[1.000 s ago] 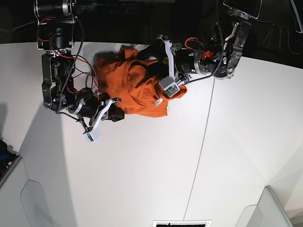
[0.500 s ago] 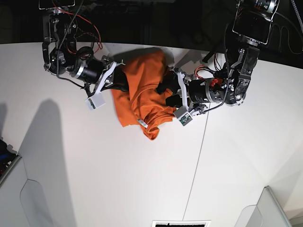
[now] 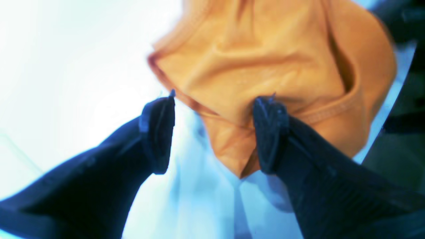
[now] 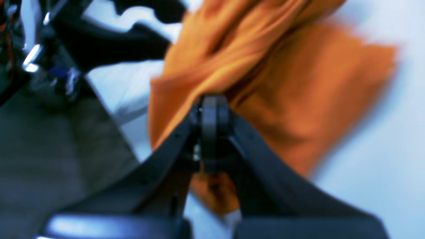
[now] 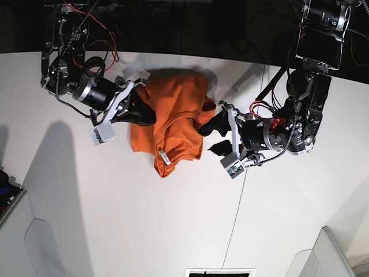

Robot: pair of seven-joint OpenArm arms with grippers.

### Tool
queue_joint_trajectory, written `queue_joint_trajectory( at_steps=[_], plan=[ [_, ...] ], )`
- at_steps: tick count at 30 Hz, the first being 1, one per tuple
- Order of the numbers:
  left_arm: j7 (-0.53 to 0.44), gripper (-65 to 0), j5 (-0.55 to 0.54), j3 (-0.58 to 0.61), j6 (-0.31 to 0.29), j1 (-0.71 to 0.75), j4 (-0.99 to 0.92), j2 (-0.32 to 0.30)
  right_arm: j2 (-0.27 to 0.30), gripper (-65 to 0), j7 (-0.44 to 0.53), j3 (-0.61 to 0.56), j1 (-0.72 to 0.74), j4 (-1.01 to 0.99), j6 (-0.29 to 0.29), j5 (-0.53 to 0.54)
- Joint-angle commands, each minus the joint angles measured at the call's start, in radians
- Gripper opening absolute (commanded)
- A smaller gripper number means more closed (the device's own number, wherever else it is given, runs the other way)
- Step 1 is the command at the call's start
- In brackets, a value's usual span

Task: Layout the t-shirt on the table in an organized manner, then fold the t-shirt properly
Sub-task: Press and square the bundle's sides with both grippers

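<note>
The orange t-shirt (image 5: pixel 176 115) lies bunched on the white table (image 5: pixel 173 219) near its far edge, with a small white label (image 5: pixel 163 156) showing at its near fold. My right gripper (image 5: pixel 145 112) is shut on the shirt's left side, and in the right wrist view its fingers (image 4: pixel 211 122) pinch a fold of the t-shirt (image 4: pixel 275 83). My left gripper (image 5: pixel 212 137) stands open at the shirt's right edge. In the left wrist view a corner of the t-shirt (image 3: pixel 265 56) dips between the spread fingers (image 3: pixel 157 132) of the left gripper (image 3: pixel 214 132).
A thin dark seam (image 5: pixel 241 202) runs across the table right of the shirt. Grey bin corners sit at the near left (image 5: pixel 11 205) and near right (image 5: pixel 337 254). The table's far edge (image 5: pixel 230 57) meets a dark background. Red and black cables hang off both arms.
The right gripper carried the shirt up toward the far edge, then pulled it slightly nearer. The left gripper drew back to the right, off the shirt's top to its right edge.
</note>
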Motion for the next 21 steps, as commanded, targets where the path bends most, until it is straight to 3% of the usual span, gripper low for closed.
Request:
queue_joint_trajectory(
  at_steps=[1,5,9,13,21],
  plan=[
    [-0.013,-25.7,-0.018,-0.005,-0.006,-0.022,0.034,-0.012,0.005,-65.0,0.027,0.015,0.014,0.041,0.011,0.028],
    [-0.009,-25.7,-0.041,-0.005,0.005,-0.016,0.057,-0.036,0.001,-65.0,0.048,0.026,0.051,0.060,0.011,0.020],
    [0.006,-25.7,-0.116,-0.010,-0.001,-0.015,0.058,-0.038,-0.029,-65.0,0.103,-0.022,0.132,0.031,0.011,-0.066],
    [0.005,-25.7,-0.119,-0.011,-0.001,-0.014,0.058,-0.038,-0.060,-65.0,0.103,-0.088,0.218,-0.051,0.001,-0.166],
    [-0.019,-25.7,-0.121,-0.010,0.000,0.003,0.053,-0.024,-0.075,-65.0,0.175,-0.098,0.296,-0.279,-0.008,-0.210]
  ],
)
